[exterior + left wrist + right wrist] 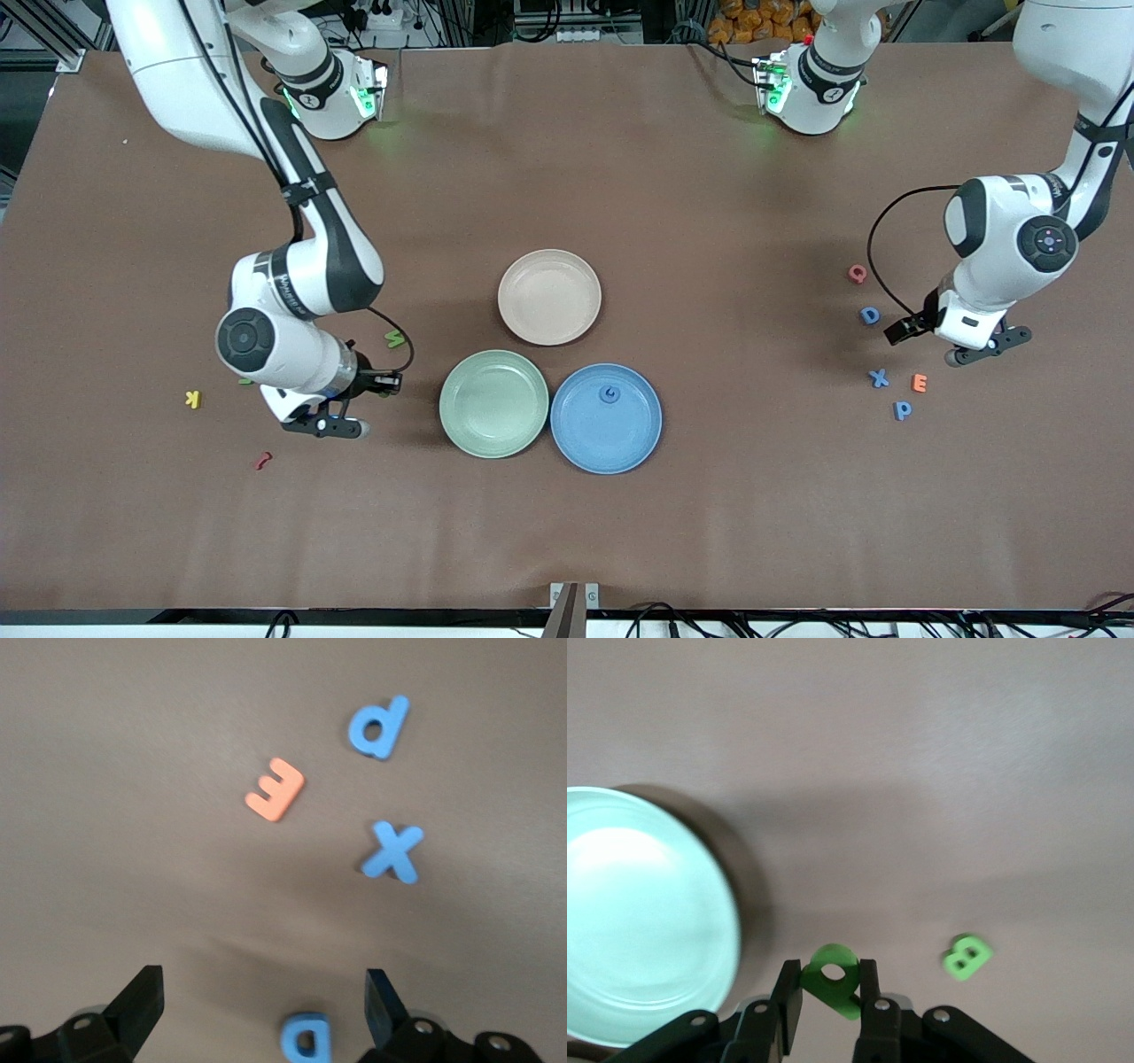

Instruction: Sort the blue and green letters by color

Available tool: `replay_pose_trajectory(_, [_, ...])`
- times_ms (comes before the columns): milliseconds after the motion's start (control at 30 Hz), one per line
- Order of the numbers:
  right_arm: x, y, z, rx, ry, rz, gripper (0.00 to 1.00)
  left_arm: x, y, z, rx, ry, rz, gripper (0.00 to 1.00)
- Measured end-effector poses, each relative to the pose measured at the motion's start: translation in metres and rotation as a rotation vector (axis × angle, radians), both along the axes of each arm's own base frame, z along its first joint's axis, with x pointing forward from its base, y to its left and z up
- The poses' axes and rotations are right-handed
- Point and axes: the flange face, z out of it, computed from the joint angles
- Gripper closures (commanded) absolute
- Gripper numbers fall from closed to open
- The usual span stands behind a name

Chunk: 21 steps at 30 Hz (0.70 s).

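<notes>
One green letter (831, 979) pinched in right gripper (831, 1005) beside green plate (493, 403) | left gripper (264, 1010) agape over blue D (306, 1038) | risk: thin pinch slips before plate.

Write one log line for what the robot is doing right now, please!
right gripper: shut on green letter, beside green plate | left gripper: open, over blue D | blue plate: one blue letter

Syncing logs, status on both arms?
Right gripper shut on green letter, beside green plate. Left gripper open over blue D. Nothing blocking.
</notes>
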Motion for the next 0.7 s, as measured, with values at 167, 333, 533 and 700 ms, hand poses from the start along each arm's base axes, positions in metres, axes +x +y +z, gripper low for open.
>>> replay_pose_trajectory(167, [-0.005, 0.032, 0.008, 0.001, -0.006, -0.056, 0.93, -0.007, -0.024, -0.008, -0.018, 0.002, 0.049, 0.00])
replay_pose_trajectory(333, [-0.016, 0.072, 0.014, 0.003, -0.010, -0.098, 0.93, -0.016, -0.034, -0.017, -0.033, -0.017, 0.068, 0.00])
replay_pose_trajectory(533, [-0.031, 0.115, 0.013, 0.000, -0.003, -0.130, 0.92, -0.026, -0.035, -0.031, -0.048, -0.033, 0.071, 0.00])
replay_pose_trajectory(700, [-0.040, 0.137, 0.004, -0.006, 0.006, -0.148, 0.91, -0.030, -0.035, -0.038, -0.052, -0.023, 0.078, 0.00])
